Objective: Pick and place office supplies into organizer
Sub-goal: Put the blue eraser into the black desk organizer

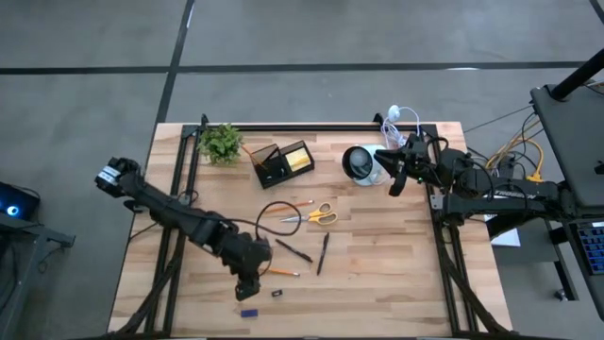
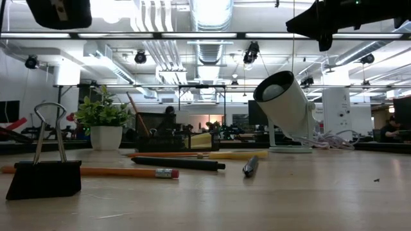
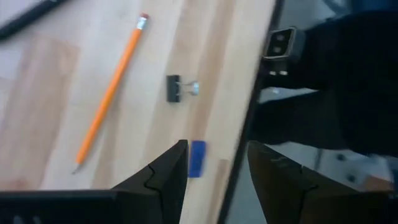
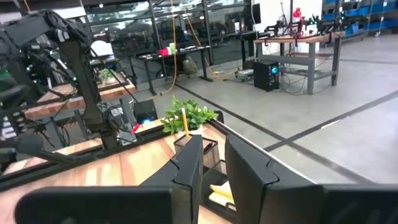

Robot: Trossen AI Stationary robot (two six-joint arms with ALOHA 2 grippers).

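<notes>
My left gripper (image 1: 247,286) hovers open over the table's near middle, pointing steeply down, with nothing between its fingers (image 3: 214,171). Just below it lie a small blue bit (image 3: 197,158), a black binder clip (image 3: 177,88) and an orange pencil (image 3: 112,93), all flat on the wood. Two dark pens (image 1: 294,250) (image 1: 323,253), the yellow-handled scissors (image 1: 321,215) and another pencil (image 1: 294,203) lie mid-table. The black organizer (image 1: 274,165), with a yellow sticky-note block (image 1: 300,159) in it, stands at the far middle. My right gripper (image 1: 396,181) waits level at the far right, its fingers (image 4: 214,165) slightly apart and empty.
A small green plant (image 1: 221,142) stands left of the organizer. A white round cup-like device (image 1: 359,162) and a white coiled cable (image 1: 396,118) sit at the far right. My left arm's own black cable loops above the table. The table's near edge (image 3: 239,143) is close to my left gripper.
</notes>
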